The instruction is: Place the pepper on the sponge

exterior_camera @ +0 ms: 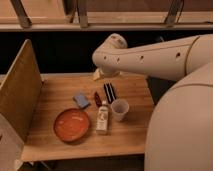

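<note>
A small dark red pepper [97, 98] lies on the wooden table [60, 90] near its middle. Just left of it, apart from it, rests the light blue sponge [81, 100]. My gripper [98, 75] hangs below the big white arm at the table's far edge, behind and above the pepper, touching neither thing.
A round orange-red plate [72, 125] sits at the front left. A small whitish bottle [102, 118] lies on its side beside a white cup [119, 109]. A black striped flat object [109, 92] lies right of the pepper. A wooden panel [20, 90] walls the left side.
</note>
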### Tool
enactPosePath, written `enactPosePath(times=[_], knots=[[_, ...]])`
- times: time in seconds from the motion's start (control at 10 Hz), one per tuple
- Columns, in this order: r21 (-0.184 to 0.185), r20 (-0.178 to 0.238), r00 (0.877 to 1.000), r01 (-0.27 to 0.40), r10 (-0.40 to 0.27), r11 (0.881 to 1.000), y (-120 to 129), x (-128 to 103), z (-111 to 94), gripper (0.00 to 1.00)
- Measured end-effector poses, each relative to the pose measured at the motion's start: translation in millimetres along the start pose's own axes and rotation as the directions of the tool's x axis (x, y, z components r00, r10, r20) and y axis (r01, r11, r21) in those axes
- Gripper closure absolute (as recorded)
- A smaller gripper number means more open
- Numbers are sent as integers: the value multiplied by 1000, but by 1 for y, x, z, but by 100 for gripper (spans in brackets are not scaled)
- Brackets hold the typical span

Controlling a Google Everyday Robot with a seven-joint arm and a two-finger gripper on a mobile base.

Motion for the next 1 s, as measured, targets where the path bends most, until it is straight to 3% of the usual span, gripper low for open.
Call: enactPosePath(times=[0.2,0.5,0.7,1.0], knots=[[-31,2,996,84,-84,996,19,-3,5,20],[-136,-21,975,215,-220,967,68,3,30,20],[-153,-55,970,228,-239,962,69,10,49,20],[-153,-58,970,225,-237,962,68,11,50,20]])
